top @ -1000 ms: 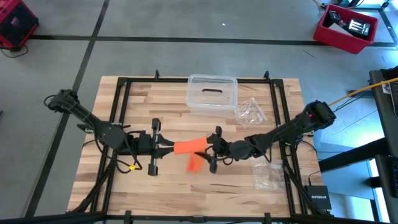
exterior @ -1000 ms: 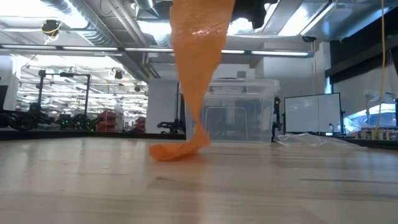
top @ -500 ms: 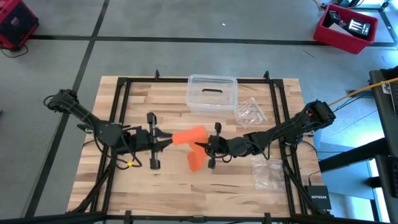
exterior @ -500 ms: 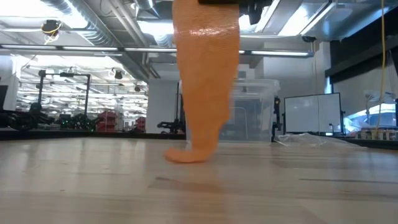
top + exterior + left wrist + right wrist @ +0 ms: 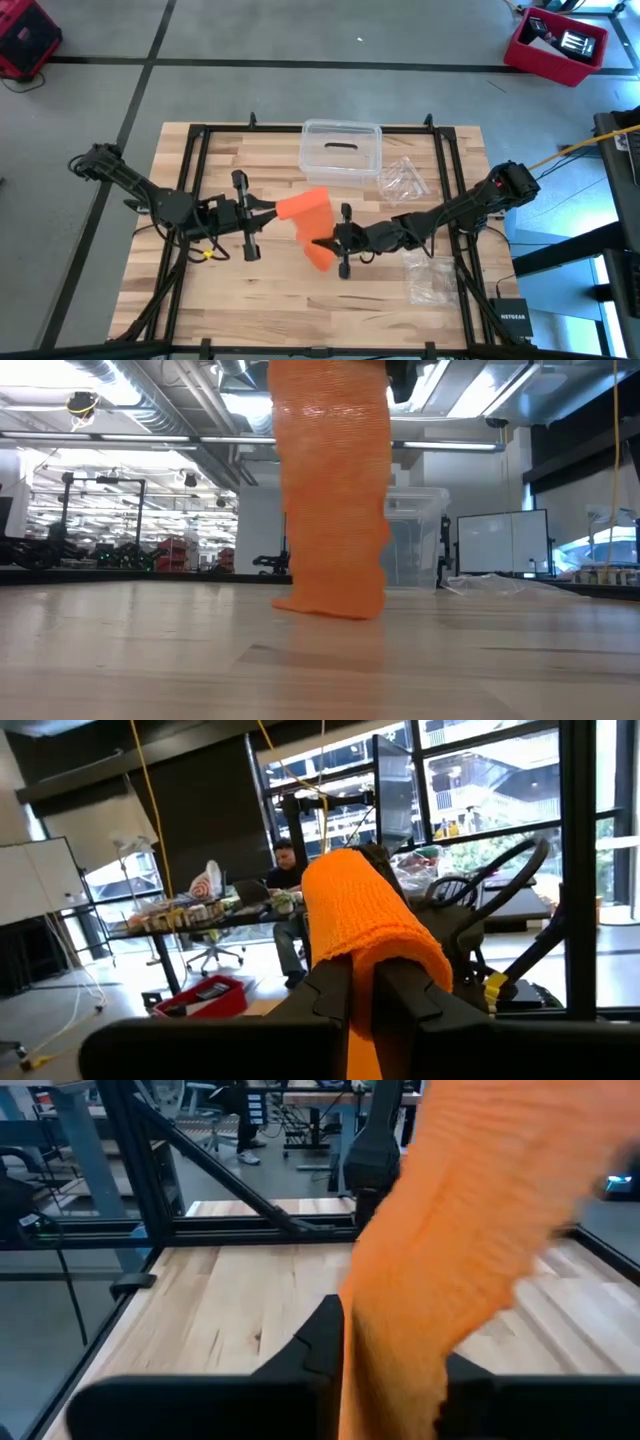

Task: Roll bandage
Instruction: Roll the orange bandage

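Above the middle of the wooden tabletop [image 5: 230, 290], I am seeing both tools gripping the bright orange soft fabric bandage [image 5: 306, 208]. My left tool [image 5: 266, 209] is pinching one end, fingers closed on the fabric. My right tool [image 5: 322, 244] is clamping the strip nearer the front edge. Between them the band is hanging, its lowest fold touching the wood.

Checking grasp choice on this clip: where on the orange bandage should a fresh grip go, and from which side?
Probably the hanging stretch of the bandage just above the table, pinched across its flat faces from the side: there it hangs as one smooth vertical sheet, while the end on the wood is bunched.
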Controlling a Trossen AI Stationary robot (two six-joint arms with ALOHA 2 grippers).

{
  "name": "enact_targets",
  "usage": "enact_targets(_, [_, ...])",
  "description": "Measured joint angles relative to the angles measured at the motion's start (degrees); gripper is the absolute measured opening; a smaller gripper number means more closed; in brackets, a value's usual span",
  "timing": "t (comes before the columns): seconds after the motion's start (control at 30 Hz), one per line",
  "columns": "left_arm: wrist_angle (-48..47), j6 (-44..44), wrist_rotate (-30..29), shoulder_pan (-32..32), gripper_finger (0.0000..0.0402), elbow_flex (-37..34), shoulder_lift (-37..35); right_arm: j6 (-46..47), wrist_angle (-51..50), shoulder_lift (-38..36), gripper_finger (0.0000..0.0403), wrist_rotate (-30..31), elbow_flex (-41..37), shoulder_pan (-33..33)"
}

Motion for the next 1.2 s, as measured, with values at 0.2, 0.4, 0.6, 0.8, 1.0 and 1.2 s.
enact_targets(0.2, [-0.24,2.12,0.0,0.7,0.0015,0.0,0.02,-1.34,-0.48,0.0,0.0008,0.58,0.0,0.98])
enact_targets(0.4, [-0.08,4.03,0.0,1.62,0.0015,0.0,0.01,-1.95,-0.13,0.0,0.0004,0.39,0.02,1.71])
enact_targets(0.6, [-1.03,4.41,0.0,1.88,0.0015,-0.02,0.0,-1.98,-0.88,0.0,0.0002,0.62,0.69,2.52])
enact_targets(0.8, [-1.55,4.52,0.0,1.88,0.0015,-0.02,0.01,-2.03,-6.81,0.0,0.0001,0.0,5.24,5.04])
enact_targets(1.0, [-1.53,7.56,-1.0,1.88,0.0015,-0.02,0.02,-3.0,-12.47,0.0,0.0001,2.2,9.64,8.97])
enact_targets(1.2, [-1.51,9.67,-4.37,2.19,0.0015,-0.02,0.0,-3.29,-12.23,0.0,0.0001,3.63,11.21,12.03])
